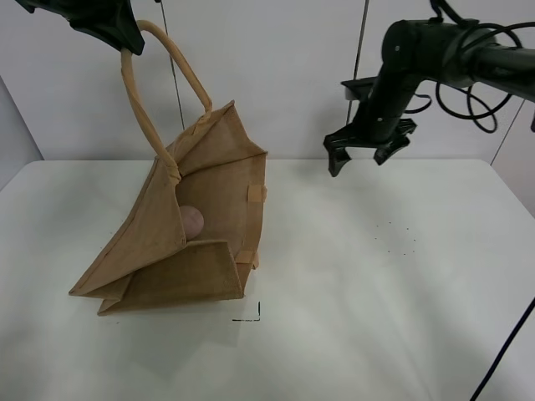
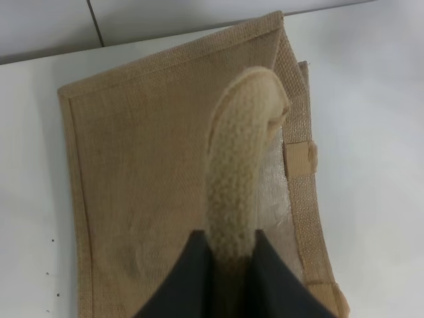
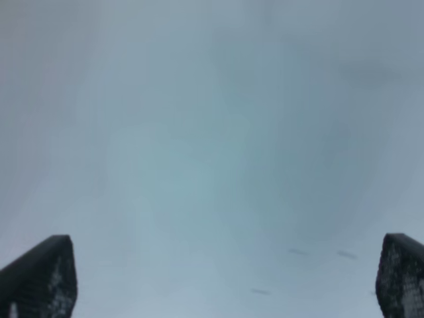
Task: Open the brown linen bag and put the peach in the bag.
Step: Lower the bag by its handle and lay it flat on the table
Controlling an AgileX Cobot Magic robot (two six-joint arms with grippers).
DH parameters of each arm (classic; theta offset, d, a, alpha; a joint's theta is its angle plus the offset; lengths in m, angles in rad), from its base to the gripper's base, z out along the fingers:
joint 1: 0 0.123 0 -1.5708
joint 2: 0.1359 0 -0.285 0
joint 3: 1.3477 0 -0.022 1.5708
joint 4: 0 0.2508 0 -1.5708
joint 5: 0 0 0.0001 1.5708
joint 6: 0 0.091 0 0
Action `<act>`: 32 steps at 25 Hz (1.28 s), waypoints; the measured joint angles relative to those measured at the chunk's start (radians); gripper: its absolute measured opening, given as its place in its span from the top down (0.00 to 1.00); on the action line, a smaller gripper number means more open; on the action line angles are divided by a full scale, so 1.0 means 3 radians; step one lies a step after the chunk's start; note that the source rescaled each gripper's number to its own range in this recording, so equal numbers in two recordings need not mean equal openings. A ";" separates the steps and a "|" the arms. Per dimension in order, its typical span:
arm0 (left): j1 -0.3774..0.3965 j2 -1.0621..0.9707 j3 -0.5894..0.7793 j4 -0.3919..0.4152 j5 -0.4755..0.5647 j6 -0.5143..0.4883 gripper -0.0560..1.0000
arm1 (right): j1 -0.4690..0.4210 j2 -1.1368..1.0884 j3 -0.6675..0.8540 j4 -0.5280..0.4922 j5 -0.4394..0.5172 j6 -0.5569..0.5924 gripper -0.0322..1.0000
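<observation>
The brown linen bag (image 1: 201, 225) stands tilted on the white table, its mouth held open towards the right. My left gripper (image 1: 125, 46) at the top left is shut on one loop handle (image 1: 138, 100) and lifts it; the left wrist view shows the handle (image 2: 242, 172) pinched between my dark fingers (image 2: 192, 278) above the bag (image 2: 146, 165). The peach (image 1: 191, 222) lies inside the bag, partly hidden by the near wall. My right gripper (image 1: 364, 150) hangs open and empty above the table to the right of the bag; its fingertips (image 3: 40, 278) show over bare table.
The white table (image 1: 376, 276) has a small black corner mark (image 1: 251, 316) in front of the bag and a faint ring of dots (image 1: 397, 238) at the right. A pale wall stands behind. Cables hang from the right arm (image 1: 468, 58).
</observation>
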 joint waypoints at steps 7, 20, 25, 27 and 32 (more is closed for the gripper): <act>0.0000 0.0000 0.0000 0.0000 0.0000 0.0000 0.95 | -0.0594 0.0000 0.0000 -0.0017 0.0146 0.0000 0.00; 0.0000 0.0000 0.0000 0.0000 0.0000 0.0000 0.95 | -0.0689 -0.1038 0.1102 0.0001 0.0148 0.0054 0.00; 0.0000 0.0000 0.0000 0.0000 0.0000 0.0000 0.95 | -0.0689 -0.2032 0.2238 0.0001 0.0151 0.0057 0.00; 0.0000 0.0000 0.0000 0.0000 0.0000 0.0000 0.95 | -0.0689 -0.2489 0.2658 0.0001 0.0155 0.0057 0.00; 0.0000 0.0000 0.0000 0.0000 0.0000 0.0000 0.95 | -0.0689 -0.3577 0.3660 0.0001 0.0125 0.0060 0.00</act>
